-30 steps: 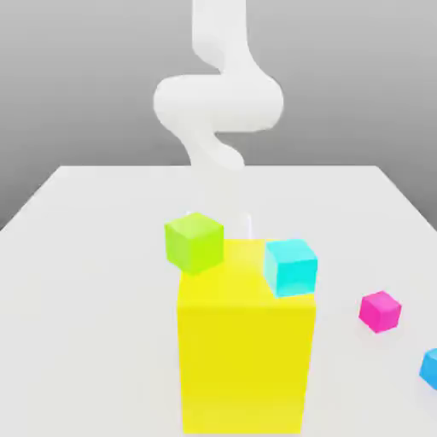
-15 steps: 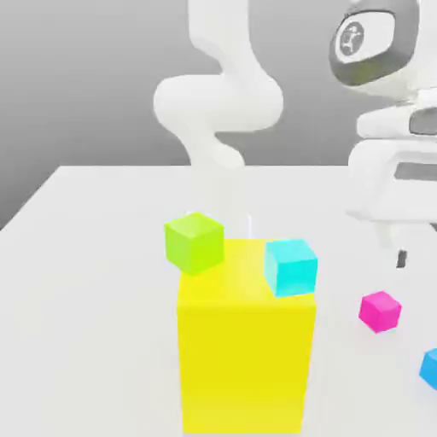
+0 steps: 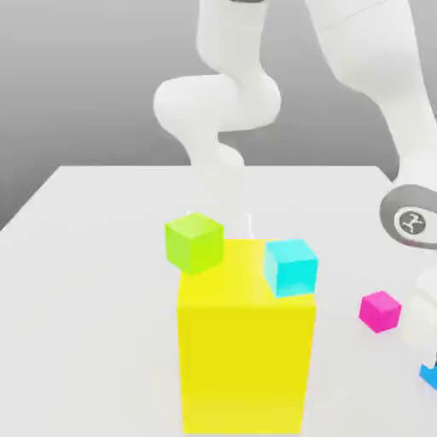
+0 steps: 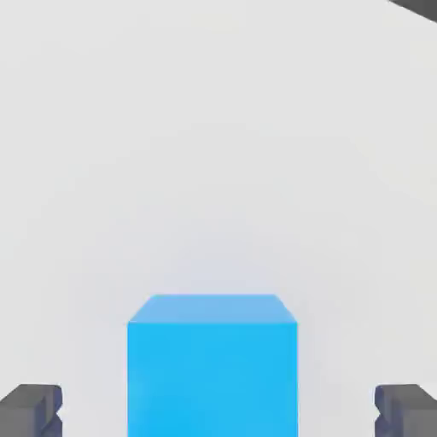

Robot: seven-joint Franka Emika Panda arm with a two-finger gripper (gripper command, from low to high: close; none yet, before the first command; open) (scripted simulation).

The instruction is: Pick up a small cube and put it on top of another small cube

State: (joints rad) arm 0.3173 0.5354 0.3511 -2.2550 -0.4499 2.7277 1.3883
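Blue cube (image 4: 212,375) sits between my open fingers (image 4: 34,411), untouched on either side; arm joint (image 3: 412,220) carries a round logo, no legible wording.

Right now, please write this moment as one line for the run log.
hand: open, lowered around blue cube | contact: none seen | magenta cube: on table | stacking: not yet done

backdrop: plain grey, shaded | tabletop (image 3: 102,299): pale, smooth, brightly lit
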